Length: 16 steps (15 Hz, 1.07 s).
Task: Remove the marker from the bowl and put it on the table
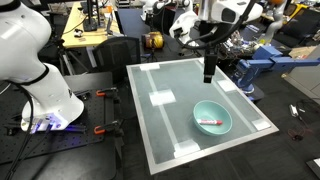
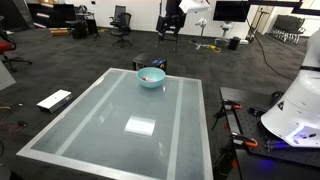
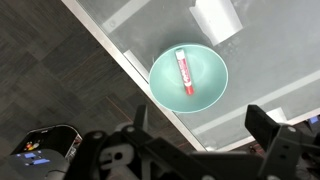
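The teal bowl (image 1: 224, 126) sits on the grey-green table (image 1: 170, 80), close to one of its edges. The red-pink marker (image 1: 209, 122) lies flat inside it. In the wrist view the bowl (image 3: 212, 80) is below the camera with the marker (image 3: 184, 70) across its middle, beside the table edge (image 3: 250, 70). My gripper (image 1: 209, 76) hangs well above the table, apart from the bowl, and points down. Its fingers (image 3: 202, 125) are spread wide with nothing between them. The bowl (image 2: 152, 81) also shows at the far end of the table (image 2: 130, 100).
Whitish patches (image 3: 216, 18) of reflected light lie on the table near the bowl. A white robot base (image 1: 35, 70) stands beside the table. Cluttered workbenches (image 1: 95, 30) and chairs stand behind. A flat white board (image 2: 54, 99) lies on the dark floor.
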Tool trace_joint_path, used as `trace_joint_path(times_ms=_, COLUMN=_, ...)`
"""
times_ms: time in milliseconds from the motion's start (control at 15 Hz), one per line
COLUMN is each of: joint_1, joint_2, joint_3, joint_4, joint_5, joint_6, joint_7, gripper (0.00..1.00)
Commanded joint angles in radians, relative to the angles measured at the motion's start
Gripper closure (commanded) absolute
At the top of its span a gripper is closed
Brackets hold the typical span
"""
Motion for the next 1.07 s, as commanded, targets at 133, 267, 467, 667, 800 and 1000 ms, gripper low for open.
trace_joint_path(times_ms=133, joint_1=-0.005, joint_2=0.026, joint_3=-0.007, joint_4=0.003, joint_5=0.009, joint_6=0.020, joint_7=-0.001, gripper=0.00)
trace_joint_path(times_ms=267, joint_1=-0.004, joint_2=0.034, joint_3=-0.008, joint_4=0.003, joint_5=0.009, joint_6=0.022, joint_7=-0.002, gripper=0.00)
trace_joint_path(times_ms=467, joint_1=-0.004, joint_2=0.034, joint_3=-0.008, joint_4=0.003, joint_5=0.009, joint_6=0.022, joint_7=-0.002, gripper=0.00)
trace_joint_path(times_ms=667, joint_1=-0.003, joint_2=0.048, joint_3=-0.006, joint_4=0.011, joint_5=0.000, joint_6=0.030, joint_7=0.002, gripper=0.00)
trace_joint_path(times_ms=800, joint_1=0.000, joint_2=0.073, joint_3=-0.008, joint_4=0.027, joint_5=0.017, joint_6=0.037, joint_7=-0.025, gripper=0.00)
trace_joint_path(times_ms=1000, joint_1=0.006, joint_2=0.109, joint_3=-0.009, joint_4=0.049, joint_5=0.031, joint_6=0.052, joint_7=-0.053, gripper=0.00)
